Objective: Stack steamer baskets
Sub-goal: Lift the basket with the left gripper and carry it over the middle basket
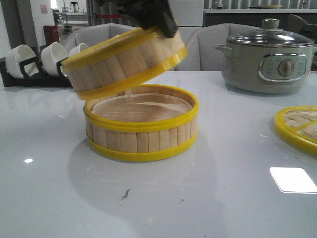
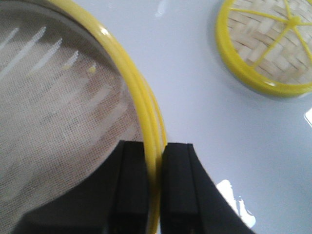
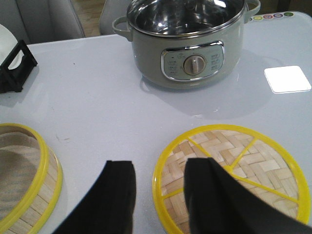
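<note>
One steamer basket stands on the white table, its pale liner showing. The other steamer basket hangs tilted just above it, the low side at the left over the lower rim. My left gripper holds the raised basket from above at its high right side. In the left wrist view the left gripper is shut on that basket's yellow rim, one finger inside over the mesh liner. My right gripper is open and empty, high over the table between a steamer basket and the lid.
The woven bamboo lid lies flat at the right. A grey electric pot stands at the back right. A black rack with white bowls is at the back left.
</note>
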Controlling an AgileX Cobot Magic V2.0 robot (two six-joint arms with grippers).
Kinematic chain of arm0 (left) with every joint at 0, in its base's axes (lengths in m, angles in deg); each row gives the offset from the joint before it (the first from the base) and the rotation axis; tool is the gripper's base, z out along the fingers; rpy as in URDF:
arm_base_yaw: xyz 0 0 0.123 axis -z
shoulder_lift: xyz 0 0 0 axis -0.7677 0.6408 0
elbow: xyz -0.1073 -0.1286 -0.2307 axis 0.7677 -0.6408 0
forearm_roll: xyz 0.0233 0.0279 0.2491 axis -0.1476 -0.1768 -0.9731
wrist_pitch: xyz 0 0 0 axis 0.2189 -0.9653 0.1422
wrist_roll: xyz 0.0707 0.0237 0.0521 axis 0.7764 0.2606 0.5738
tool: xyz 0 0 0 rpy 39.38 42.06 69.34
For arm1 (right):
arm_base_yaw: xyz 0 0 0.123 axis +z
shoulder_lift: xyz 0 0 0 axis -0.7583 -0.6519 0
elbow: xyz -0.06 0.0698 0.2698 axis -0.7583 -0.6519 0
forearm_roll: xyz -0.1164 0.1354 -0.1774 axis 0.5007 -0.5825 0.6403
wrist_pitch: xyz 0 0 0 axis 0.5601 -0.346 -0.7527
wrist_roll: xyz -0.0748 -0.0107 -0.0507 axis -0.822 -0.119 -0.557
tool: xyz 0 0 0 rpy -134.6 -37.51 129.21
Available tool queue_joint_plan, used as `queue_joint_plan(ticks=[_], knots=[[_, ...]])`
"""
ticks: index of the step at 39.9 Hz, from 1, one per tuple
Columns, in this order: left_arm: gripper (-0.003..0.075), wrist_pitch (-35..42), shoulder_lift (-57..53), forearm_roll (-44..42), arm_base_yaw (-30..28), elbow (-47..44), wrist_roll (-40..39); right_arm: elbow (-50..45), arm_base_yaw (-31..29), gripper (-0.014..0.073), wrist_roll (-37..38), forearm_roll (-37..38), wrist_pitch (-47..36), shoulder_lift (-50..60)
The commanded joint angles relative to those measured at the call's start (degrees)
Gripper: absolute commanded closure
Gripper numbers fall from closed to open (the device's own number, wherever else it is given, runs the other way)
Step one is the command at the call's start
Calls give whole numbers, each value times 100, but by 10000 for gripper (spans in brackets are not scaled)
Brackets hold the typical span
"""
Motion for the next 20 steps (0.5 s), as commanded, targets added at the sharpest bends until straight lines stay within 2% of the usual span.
queue_joint_plan(ticks=[1,8,19,20], knots=[[631,390,-215,53,325,245,-124,221,-9,230,-12,22,-447,47],[631,344,48,30,679,245,-124,221,-9,230,-12,22,-447,47],[631,248,236,-190,705,245,-157,221,-9,230,-12,22,-447,47],[631,248,236,-252,941,245,-181,221,-9,230,-12,22,-447,47]])
